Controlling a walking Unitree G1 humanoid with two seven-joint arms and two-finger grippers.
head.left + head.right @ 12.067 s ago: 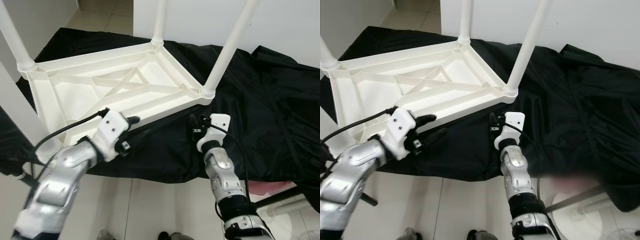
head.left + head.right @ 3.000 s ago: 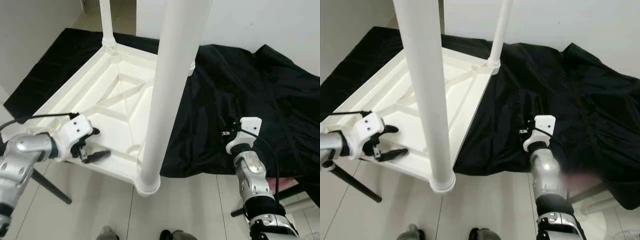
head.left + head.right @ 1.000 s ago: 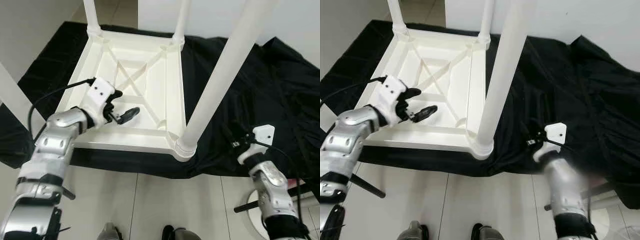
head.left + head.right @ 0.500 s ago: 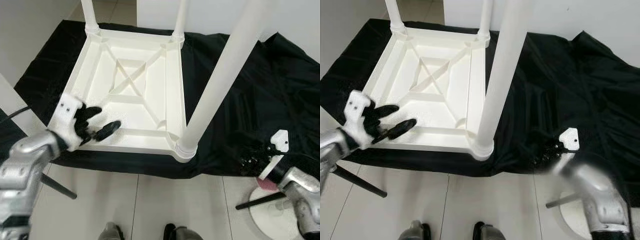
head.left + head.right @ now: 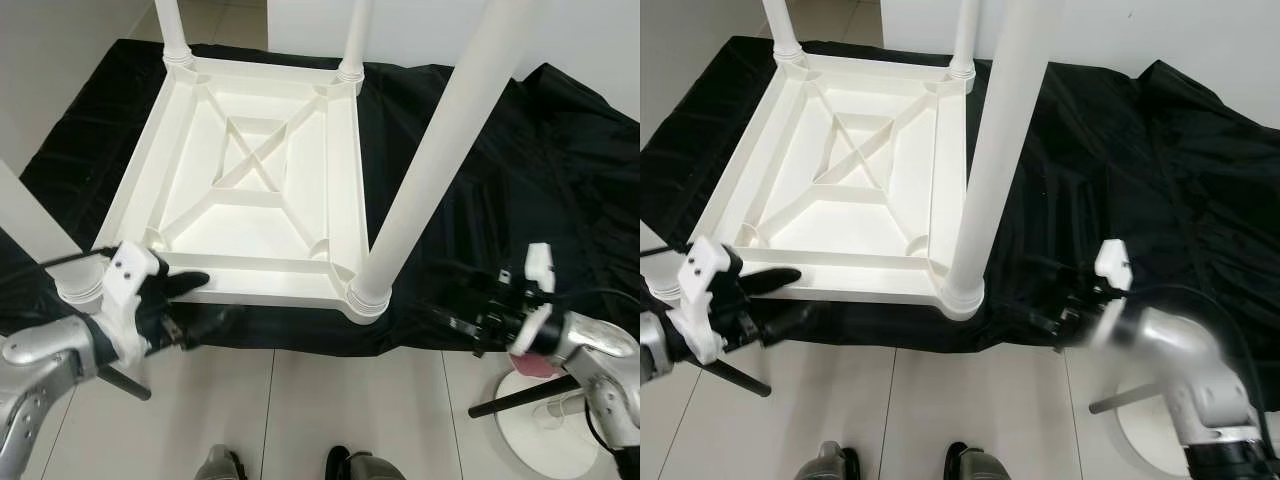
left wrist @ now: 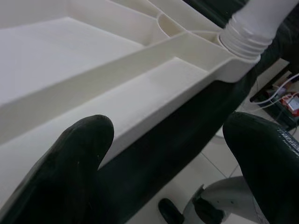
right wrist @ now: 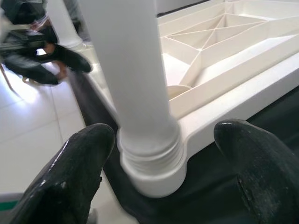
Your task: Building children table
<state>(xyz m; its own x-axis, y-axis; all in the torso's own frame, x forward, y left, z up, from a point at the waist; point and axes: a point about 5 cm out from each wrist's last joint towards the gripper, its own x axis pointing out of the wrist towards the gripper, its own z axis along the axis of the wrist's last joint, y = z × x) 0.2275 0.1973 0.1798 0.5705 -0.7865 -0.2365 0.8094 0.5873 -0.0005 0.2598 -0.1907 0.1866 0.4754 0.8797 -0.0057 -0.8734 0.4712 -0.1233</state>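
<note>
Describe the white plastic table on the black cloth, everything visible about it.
The white plastic children's table lies upside down on a crumpled black cloth, its round legs pointing up. Its underside is a ribbed frame with a crossed brace in the middle. The near right leg is seated in a ridged corner socket. The left hand, open, straddles the table's near edge, upper finger on the rim. The right hand, open, points at the near right leg's base without touching it.

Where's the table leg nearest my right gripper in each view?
Left eye view: near leg, rising from the tabletop's near right corner.
Right eye view: same, centre.
Left wrist view: beyond left gripper, at the rail's far end.
Right wrist view: close before right gripper.
Shared landmark: its ribbed collar.
</note>
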